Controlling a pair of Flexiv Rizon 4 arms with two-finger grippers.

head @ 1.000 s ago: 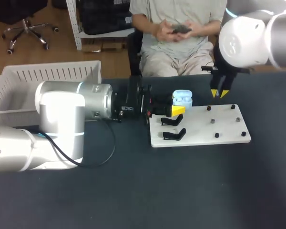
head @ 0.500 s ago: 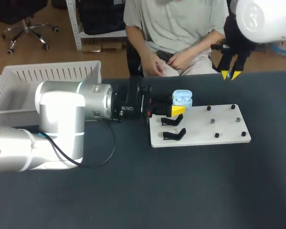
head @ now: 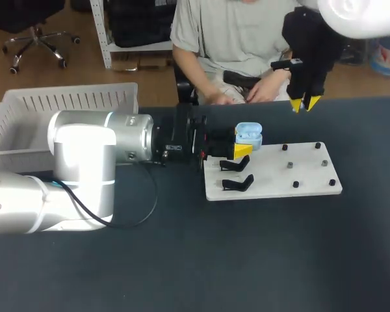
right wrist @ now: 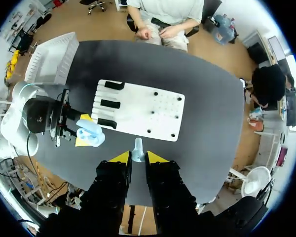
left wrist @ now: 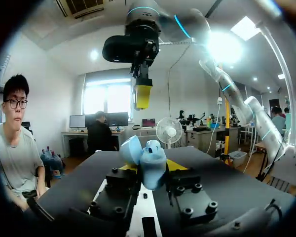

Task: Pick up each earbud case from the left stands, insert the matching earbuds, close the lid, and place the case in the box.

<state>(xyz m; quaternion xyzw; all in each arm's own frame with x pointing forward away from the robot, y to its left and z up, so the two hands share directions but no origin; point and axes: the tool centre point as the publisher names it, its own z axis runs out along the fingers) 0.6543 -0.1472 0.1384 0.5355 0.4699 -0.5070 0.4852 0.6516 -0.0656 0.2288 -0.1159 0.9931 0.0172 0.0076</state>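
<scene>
Gripping earbud case (head: 248, 134), left claw (left wrist: 151, 167) (lid (left wrist: 130, 150) open), right claw (right wrist: 137, 158) pinching earbud (right wrist: 137, 148)

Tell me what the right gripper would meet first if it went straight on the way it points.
Probably the white board, near its edge, or the dark table beside it; depth is unclear. The earbud between the jaws of the right gripper would touch first.
</scene>
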